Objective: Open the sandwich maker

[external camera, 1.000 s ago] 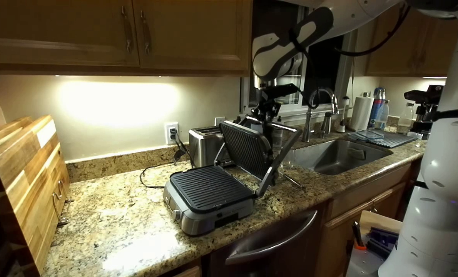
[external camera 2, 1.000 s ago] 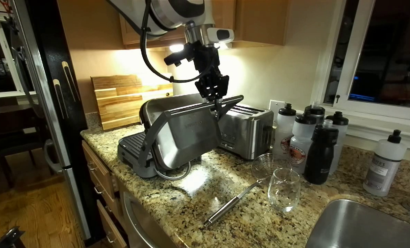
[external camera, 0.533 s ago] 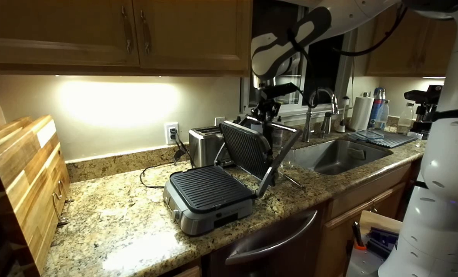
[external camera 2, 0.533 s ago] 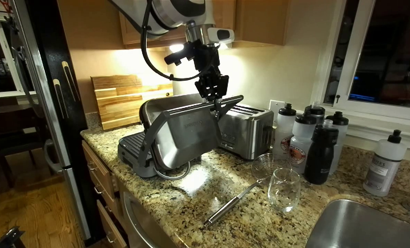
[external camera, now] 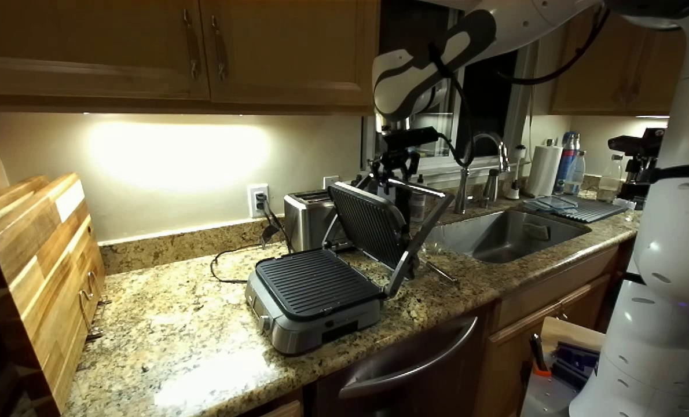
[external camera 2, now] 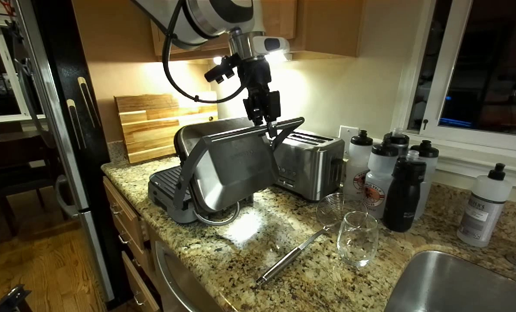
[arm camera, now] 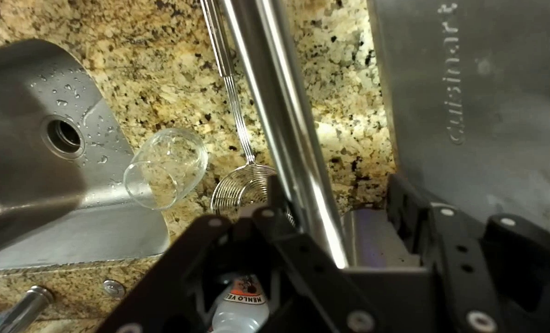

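The sandwich maker stands open on the counter. Its ribbed lower plate (external camera: 318, 284) lies flat and faces up. Its lid (external camera 2: 236, 169) leans forward, short of upright, ribbed side toward the lower plate. The lid's bar handle (external camera 2: 236, 133) is at the top behind the lid, and it crosses the wrist view (arm camera: 284, 111) as a shiny steel bar. My gripper (arm camera: 337, 199) is open, with the bar between its fingers, close to or touching the left finger and with a gap to the right one. In an exterior view the gripper (external camera 2: 270, 130) points down at the handle.
A steel toaster (external camera 2: 312, 169) stands close behind the lid. Several bottles (external camera 2: 383, 177), a clear glass (external camera 2: 357, 238) and a wire skimmer (external camera 2: 284, 262) are on the sink side. The sink (external camera: 512, 231) lies beyond. Cutting boards (external camera: 43, 272) stand at the far end.
The arm and gripper have shifted slightly left in both exterior views and the wrist has tilted a little. The handle has moved very slightly; the lid stays leaning forward.
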Robot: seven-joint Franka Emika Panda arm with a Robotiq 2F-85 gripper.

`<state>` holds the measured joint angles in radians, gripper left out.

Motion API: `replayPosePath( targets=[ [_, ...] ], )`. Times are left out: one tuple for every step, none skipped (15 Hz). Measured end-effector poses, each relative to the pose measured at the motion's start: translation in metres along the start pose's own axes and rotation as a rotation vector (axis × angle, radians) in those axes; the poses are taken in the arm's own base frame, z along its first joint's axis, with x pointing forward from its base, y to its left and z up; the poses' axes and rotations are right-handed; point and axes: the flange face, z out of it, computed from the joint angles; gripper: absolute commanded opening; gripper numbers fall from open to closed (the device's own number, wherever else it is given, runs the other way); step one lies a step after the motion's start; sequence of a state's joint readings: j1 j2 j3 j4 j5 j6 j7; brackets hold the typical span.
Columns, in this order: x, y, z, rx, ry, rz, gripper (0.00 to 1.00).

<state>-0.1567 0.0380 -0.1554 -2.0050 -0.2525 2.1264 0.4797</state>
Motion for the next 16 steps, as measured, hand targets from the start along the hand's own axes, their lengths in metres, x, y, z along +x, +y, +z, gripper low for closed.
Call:
replayPosePath(
  targets=[
    [-0.001,-0.003,-0.002,0.0,0.006,0.013,0.95],
    [-0.001,-0.005,-0.004,-0.003,0.015,0.026,0.99],
    [-0.001,-0.006,-0.007,-0.008,0.027,0.033,1.0],
    [-0.002,-0.009,-0.011,-0.014,0.041,0.038,1.0],
    [-0.004,-0.013,-0.016,-0.02,0.057,0.039,1.0],
    [-0.005,-0.016,-0.022,-0.026,0.075,0.038,1.0],
    [-0.007,-0.018,-0.029,-0.033,0.094,0.035,1.0],
    [-0.008,-0.019,-0.037,-0.037,0.113,0.029,1.0],
    [-0.01,-0.02,-0.046,-0.036,0.129,0.023,1.0],
    [-0.012,-0.021,-0.055,-0.029,0.142,0.019,1.0],
    [-0.015,-0.021,-0.064,-0.019,0.155,0.008,1.0],
    [-0.018,-0.022,-0.074,-0.004,0.166,-0.006,1.0],
    [-0.021,-0.024,-0.084,0.012,0.175,-0.026,1.0],
    [-0.025,-0.025,-0.092,0.033,0.178,-0.045,1.0],
    [-0.029,-0.026,-0.1,0.057,0.179,-0.067,1.0],
    [-0.033,-0.026,-0.106,0.073,0.182,-0.083,1.0]
  ],
)
